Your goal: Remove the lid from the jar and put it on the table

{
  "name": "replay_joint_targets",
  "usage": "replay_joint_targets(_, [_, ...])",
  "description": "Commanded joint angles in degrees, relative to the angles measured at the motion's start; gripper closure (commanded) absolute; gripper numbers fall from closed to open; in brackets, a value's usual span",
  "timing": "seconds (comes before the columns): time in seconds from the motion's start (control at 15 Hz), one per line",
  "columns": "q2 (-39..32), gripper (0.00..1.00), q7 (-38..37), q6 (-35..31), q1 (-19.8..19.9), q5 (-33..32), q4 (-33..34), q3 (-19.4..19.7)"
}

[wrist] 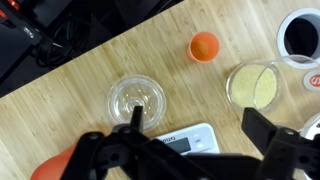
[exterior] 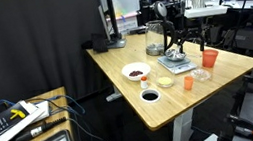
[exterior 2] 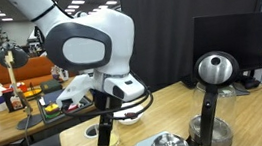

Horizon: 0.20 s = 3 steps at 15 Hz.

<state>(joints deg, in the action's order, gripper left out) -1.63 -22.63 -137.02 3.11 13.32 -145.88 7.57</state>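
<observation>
The lid (wrist: pixel 137 98) is a pale translucent disc lying flat on the light-wood table (wrist: pixel 95 62); it also shows in an exterior view (exterior: pixel 201 73). The jar (wrist: pixel 255 85) looks pale yellow, stands uncovered to the lid's right, and shows in an exterior view (exterior: pixel 166 81). My gripper (wrist: pixel 200 125) is open and empty. It hangs above the table between lid and jar, over a white scale (wrist: pixel 186 141). One finger tip overlaps the lid's near edge in the wrist view. The gripper also shows in both exterior views (exterior: pixel 177 45) (exterior 2: pixel 104 137).
An orange cup (wrist: pixel 204 46) stands beyond the jar, another (exterior: pixel 211 58) near the table's edge. A white-rimmed cable hole (wrist: pixel 300 35) and a white bowl with red bits (exterior: pixel 137 72) sit nearby. A tall glass pitcher (exterior: pixel 154 38) stands behind the scale (exterior: pixel 176 61).
</observation>
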Motion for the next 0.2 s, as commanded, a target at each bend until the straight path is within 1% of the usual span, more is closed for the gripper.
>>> replay_joint_targets(0.0, [0.01, 0.0, 0.11, 0.06, 0.84, -0.09, -0.23, -0.71])
replay_joint_targets(0.13, [-0.38, 0.0, 0.38, 0.03, 0.86, -0.1, -0.27, -0.63])
